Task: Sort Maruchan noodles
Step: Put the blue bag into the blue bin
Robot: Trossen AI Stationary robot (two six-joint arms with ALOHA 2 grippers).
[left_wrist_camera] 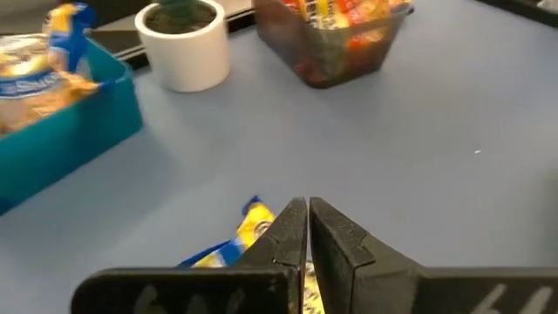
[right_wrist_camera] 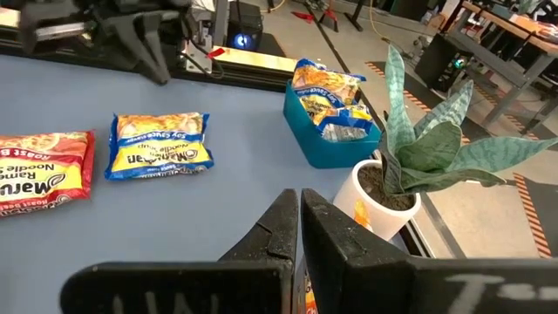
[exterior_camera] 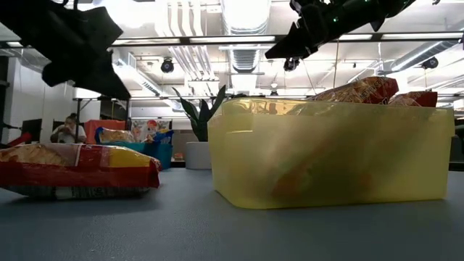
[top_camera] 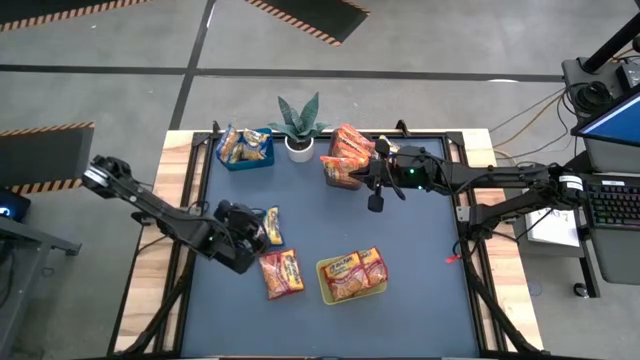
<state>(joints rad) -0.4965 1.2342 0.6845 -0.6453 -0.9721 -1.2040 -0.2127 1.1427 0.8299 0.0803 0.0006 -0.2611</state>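
A yellow-and-blue Maruchan packet [top_camera: 272, 226] [right_wrist_camera: 159, 145] lies flat on the blue-grey mat left of centre. My left gripper [top_camera: 258, 238] [left_wrist_camera: 307, 205] hangs shut just above its near-left side with nothing between the fingers. A red packet [top_camera: 282, 272] [exterior_camera: 72, 168] lies flat nearer the front edge. More noodles fill three bins: yellow-and-blue ones in the blue bin [top_camera: 245, 147], red and orange ones in the dark clear bin [top_camera: 345, 160], red ones in the yellow-green bin [top_camera: 352, 277]. My right gripper [top_camera: 376, 203] [right_wrist_camera: 299, 196] waits shut, high beside the dark clear bin.
A potted plant in a white pot [top_camera: 299, 128] stands at the far edge between the blue bin and the dark clear bin. Open mat [top_camera: 420, 250] stretches across the table's right half. Wooden strips [top_camera: 175, 200] border the mat on both sides.
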